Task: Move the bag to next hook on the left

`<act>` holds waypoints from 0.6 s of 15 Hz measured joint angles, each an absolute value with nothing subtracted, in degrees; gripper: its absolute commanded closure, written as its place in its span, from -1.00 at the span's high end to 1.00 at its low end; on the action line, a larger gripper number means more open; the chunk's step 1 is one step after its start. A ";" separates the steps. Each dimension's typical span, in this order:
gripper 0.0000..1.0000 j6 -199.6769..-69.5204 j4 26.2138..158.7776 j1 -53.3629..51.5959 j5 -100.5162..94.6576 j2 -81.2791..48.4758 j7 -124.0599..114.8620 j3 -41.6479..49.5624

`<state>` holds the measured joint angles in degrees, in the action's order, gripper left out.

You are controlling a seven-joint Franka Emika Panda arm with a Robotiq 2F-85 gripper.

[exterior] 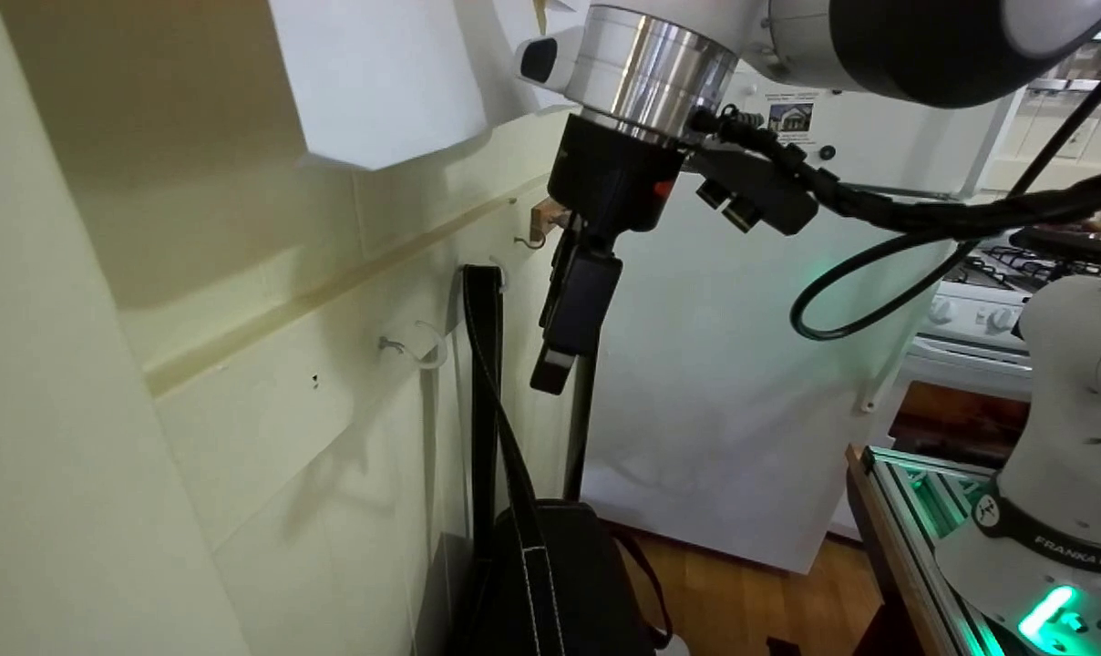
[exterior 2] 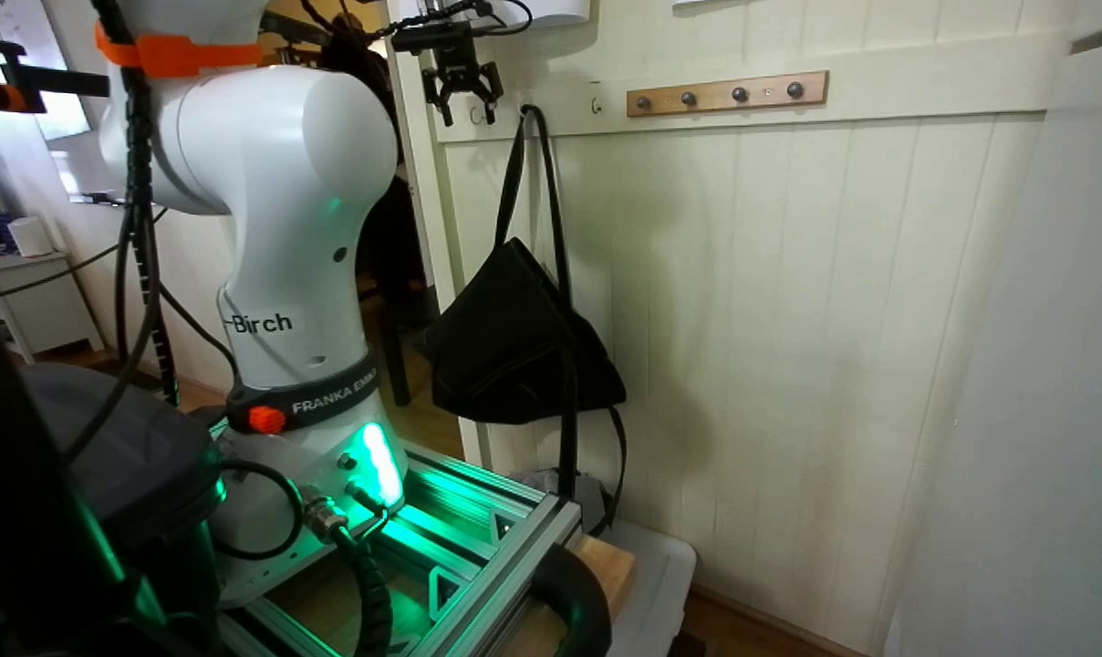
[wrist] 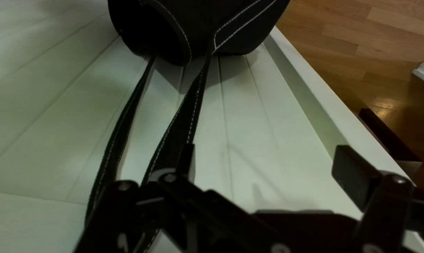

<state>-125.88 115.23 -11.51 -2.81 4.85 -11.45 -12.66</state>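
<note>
The black bag (exterior: 550, 592) hangs by one long strap from a white hook (exterior: 499, 273) on the cream wall. Its whole body shows in an exterior view (exterior 2: 514, 356); its second handle droops below. A bare white curved hook (exterior: 434, 353) is left of the strap; it also shows in an exterior view (exterior 2: 477, 116). My gripper (exterior: 555, 364) is open and empty, pointing down in front of the wall; in an exterior view (exterior 2: 469, 111) it appears in front of the bare hook. In the wrist view, the open fingers (wrist: 268, 163) have the strap outside them, behind the left finger.
A wooden peg rack (exterior 2: 729, 94) and another small hook (exterior 2: 596, 105) are on the wall rail right of the bag. A white box-like object (exterior: 386, 82) juts from the wall above. A white fridge (exterior: 724, 392) stands beyond. A door frame (exterior 2: 426, 173) borders the wall.
</note>
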 measured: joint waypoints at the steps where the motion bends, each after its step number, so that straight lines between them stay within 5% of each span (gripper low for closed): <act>1: 1.00 -125.65 115.80 -11.48 -2.81 5.48 -11.45 -12.54; 9: 1.00 -125.58 123.58 -9.87 -2.52 12.09 -11.12 -10.04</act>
<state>-125.58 123.58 -9.87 -2.52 12.09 -11.12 -10.04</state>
